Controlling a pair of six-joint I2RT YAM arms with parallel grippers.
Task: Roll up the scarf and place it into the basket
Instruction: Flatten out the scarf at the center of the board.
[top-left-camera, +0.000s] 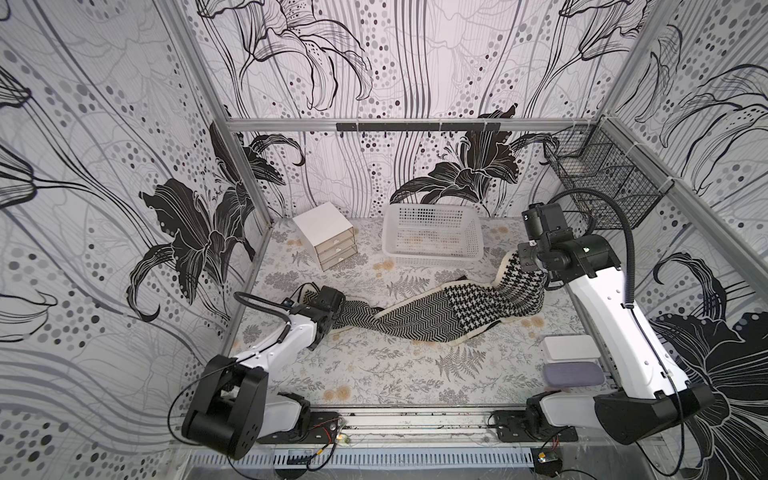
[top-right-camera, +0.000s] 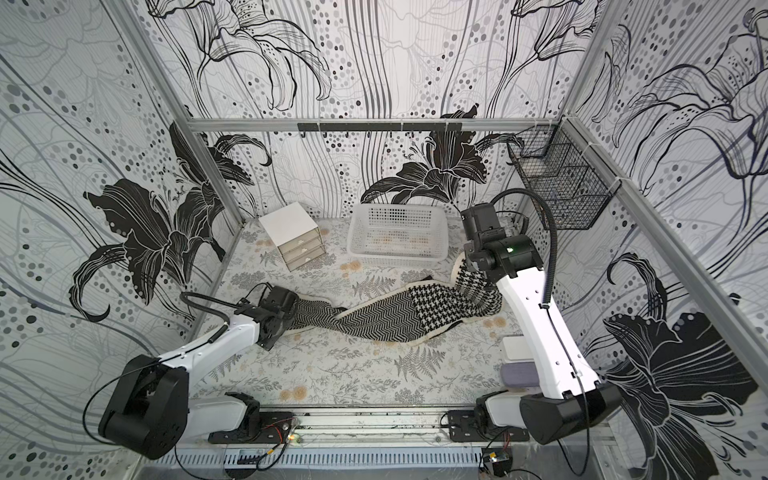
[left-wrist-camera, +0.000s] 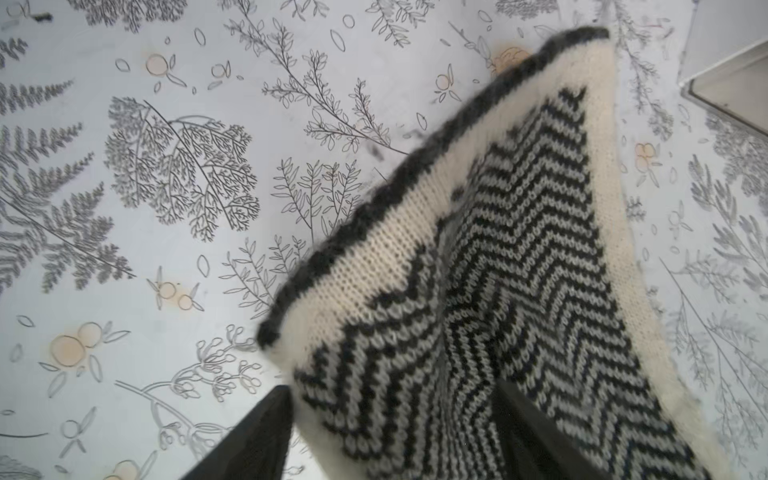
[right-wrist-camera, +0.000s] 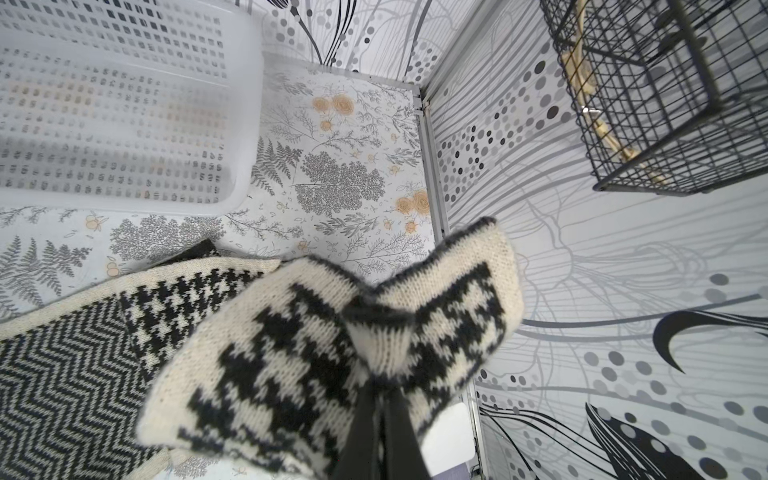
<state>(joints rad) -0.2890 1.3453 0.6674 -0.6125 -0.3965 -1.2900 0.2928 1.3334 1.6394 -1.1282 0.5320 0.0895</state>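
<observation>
- Knitted in black and white, the scarf lies unrolled across the middle of the desk, slanting from the left hand to the right hand.
- We see the widest open room in front of it, between the two arms. Behind it, a narrower strip runs to the basket and a small drawer box at the back.
- Along the right edge, a white case and a grey case lie beside the right arm. A wire basket hangs on the right wall above.
- The basket stands just behind the scarf's checked end, near its front right corner.
- The right hand's fingers are together, clamped on that checked end, which is bunched and lifted off the desk.
- The left hand's fingers stand apart, with the zigzag end between them.
- One half of the scarf is fine zigzag and the other bold check. A cream border with a thin dark outer line runs round it, and it narrows into a twist near the left hand.
</observation>
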